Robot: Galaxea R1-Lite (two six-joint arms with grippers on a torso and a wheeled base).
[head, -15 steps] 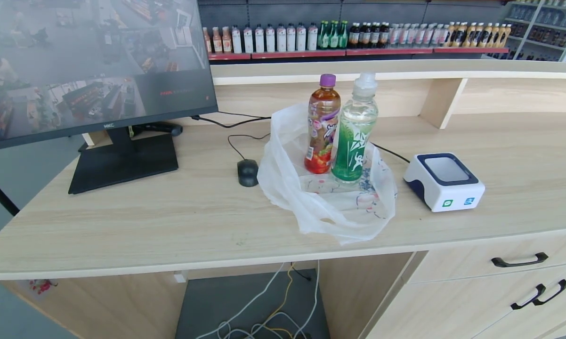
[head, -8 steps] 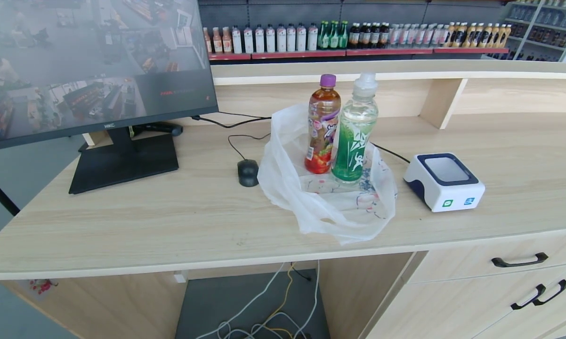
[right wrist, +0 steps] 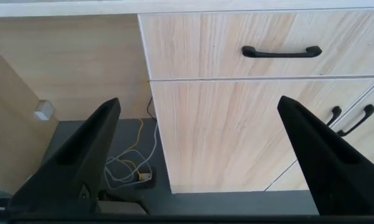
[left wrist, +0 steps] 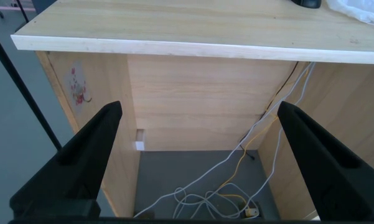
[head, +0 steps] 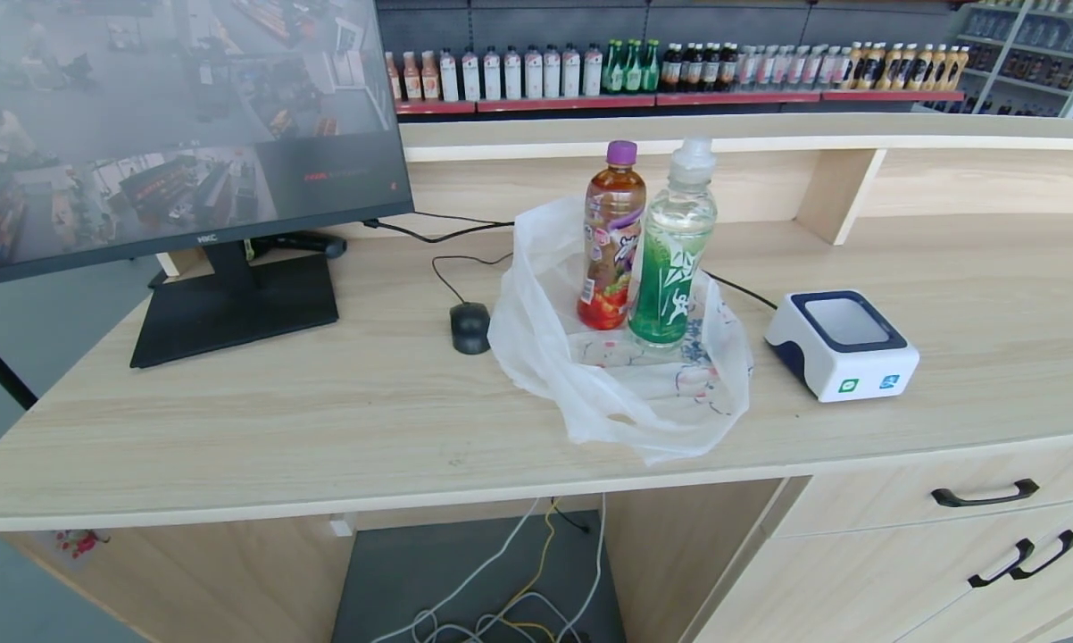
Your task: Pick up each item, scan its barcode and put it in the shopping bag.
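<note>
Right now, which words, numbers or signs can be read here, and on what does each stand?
No text reads clearly.
Monitor bezel: small white logo, too small.
Monitor screen: red line, blurred.
Purple-capped bottle label: print blurred.
Green bottle label: white figure, words illegible.
Scanner front: one green icon, one blue icon, no words.
Shelf bottles: labels too small.
</note>
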